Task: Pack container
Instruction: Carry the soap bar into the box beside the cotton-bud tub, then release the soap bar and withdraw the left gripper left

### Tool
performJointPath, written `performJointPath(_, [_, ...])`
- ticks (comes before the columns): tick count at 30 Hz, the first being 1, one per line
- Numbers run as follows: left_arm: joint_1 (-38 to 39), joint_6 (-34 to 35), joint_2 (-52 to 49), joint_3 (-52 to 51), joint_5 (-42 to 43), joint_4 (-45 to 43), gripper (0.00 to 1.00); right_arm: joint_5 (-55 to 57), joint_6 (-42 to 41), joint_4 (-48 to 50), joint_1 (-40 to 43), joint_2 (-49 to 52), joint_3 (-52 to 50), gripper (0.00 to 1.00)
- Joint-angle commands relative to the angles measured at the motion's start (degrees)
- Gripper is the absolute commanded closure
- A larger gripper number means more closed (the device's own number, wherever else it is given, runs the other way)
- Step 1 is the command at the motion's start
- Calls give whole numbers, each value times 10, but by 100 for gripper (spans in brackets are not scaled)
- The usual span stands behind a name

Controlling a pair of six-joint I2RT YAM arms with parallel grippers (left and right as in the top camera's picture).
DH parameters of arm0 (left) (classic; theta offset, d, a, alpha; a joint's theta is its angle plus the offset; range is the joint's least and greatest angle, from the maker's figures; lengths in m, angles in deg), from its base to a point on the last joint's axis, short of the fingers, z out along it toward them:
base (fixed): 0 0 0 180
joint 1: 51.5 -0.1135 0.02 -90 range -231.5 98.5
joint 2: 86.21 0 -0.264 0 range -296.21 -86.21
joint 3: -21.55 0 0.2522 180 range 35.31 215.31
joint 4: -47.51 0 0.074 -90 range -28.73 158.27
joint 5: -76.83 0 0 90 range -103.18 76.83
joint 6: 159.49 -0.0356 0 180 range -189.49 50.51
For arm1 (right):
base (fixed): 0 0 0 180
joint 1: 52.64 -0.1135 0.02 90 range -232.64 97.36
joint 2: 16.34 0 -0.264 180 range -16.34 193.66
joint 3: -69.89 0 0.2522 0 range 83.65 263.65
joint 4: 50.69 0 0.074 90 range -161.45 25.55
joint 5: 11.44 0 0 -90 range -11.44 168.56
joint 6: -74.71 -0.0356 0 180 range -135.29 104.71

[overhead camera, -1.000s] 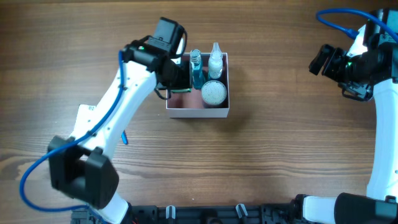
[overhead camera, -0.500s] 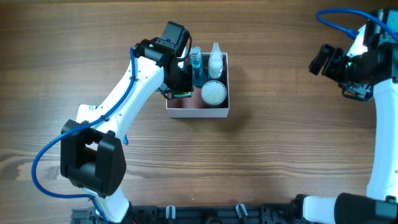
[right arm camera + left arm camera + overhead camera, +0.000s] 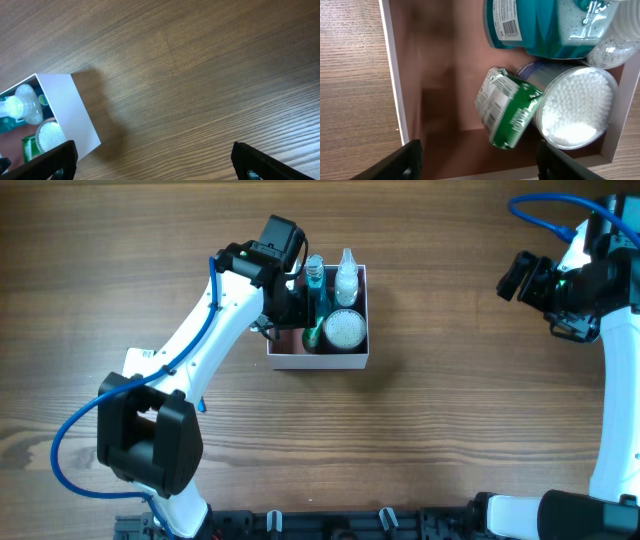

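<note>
The container [image 3: 317, 362] sits near the middle of the table [image 3: 460, 430]. A green-and-white packet [image 3: 506, 107] leans on the round tub [image 3: 575, 107], so placing looks done. The left gripper [image 3: 479, 159], spread wide and empty, should lift clear. The right gripper [image 3: 156, 161], likewise, hangs by the right edge. The teal bottle [image 3: 545, 25] has a barcode, print unreadable.

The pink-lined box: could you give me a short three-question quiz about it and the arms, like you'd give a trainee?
1. True or false: the green-and-white packet lies inside the container.
2. Which gripper hangs over the container? A. left gripper B. the other one C. neither
3. How many items can be seen in the container?

Key: 1 true. 2 A; its fingers are spread, holding nothing. 3 four: the packet, a teal bottle, a clear bottle and a cotton-swab tub.
</note>
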Motion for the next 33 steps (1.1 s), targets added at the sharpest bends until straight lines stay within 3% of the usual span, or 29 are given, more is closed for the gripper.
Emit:
performJointPath(1, [-6, -2, 2, 6, -36, 9, 27, -7, 11, 0, 0, 5, 2, 0])
performJointPath(17, [-113, -2, 57, 6, -57, 69, 28, -7, 11, -1, 0, 5, 2, 0])
performJointPath(20, [-141, -2, 74, 6, -83, 87, 18, -7, 11, 0, 0, 5, 2, 0])
performJointPath(26, [-238, -2, 109, 6, -84, 114, 7, -7, 12, 0, 0, 5, 2, 0])
performJointPath(33, [-378, -9, 110, -10, -84, 142, 0, -7, 12, 0, 0, 5, 2, 0])
